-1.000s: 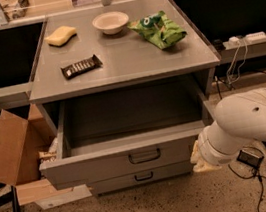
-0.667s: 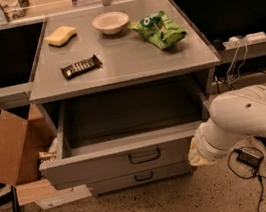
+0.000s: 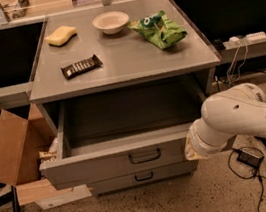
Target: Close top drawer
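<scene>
the wide, deep grey metal top drawer [image 3: 107, 164] stands pulled far out of the grey metal cabinet [image 3: 48, 117], its flat front panel well forward of the cabinet's front edge and its deep inside open to view from above. the speckled floor [image 3: 155, 205] in front of the panel lies open across the drawer's whole width. on the left, a tilted brown cardboard box [image 3: 8, 149] leans near the drawer's left side wall, and a flat pale sheet of card [image 3: 52, 196] lies on the floor under the drawer's left front corner. on the right, a rounded white robot arm [image 3: 245, 112] reaches in from the frame's edge, and the gripper [image 3: 190, 148] sits at the drawer's right front corner, just beside the right end of the front panel. most of it is hidden by the wrist, so its state and whether it touches the panel cannot be told. black cables with a small black adapter [image 3: 248, 157] trail on the floor beyond the arm. the panel carries a small dark loop handle [image 3: 145, 155] at its centre; beneath it a lower grey drawer [image 3: 144, 177] with its own loop handle sits further back. on the cabinet's flat grey surface [image 3: 131, 62], well behind the open drawer, rest a yellow sponge [image 3: 61, 35], a white round bowl [image 3: 111, 21], a crumpled green snack bag [image 3: 158, 30] and a dark wrapped snack bar [image 3: 81, 66].
</scene>
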`<action>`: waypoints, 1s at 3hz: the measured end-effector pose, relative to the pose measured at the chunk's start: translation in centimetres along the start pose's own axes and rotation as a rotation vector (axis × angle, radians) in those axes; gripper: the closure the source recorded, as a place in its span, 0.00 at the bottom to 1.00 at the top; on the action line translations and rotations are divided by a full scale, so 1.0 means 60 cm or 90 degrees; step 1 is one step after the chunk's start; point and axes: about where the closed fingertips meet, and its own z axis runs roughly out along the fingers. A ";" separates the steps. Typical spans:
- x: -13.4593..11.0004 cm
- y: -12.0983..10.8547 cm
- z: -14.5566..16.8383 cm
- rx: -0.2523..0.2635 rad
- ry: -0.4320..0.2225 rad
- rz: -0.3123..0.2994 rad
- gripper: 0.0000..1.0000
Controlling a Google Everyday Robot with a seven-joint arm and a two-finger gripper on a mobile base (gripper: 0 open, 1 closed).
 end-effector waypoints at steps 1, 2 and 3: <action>-0.004 -0.014 0.001 0.011 -0.004 0.008 0.84; -0.004 -0.014 0.001 0.011 -0.004 0.008 0.61; -0.004 -0.014 0.000 0.011 -0.004 0.008 0.37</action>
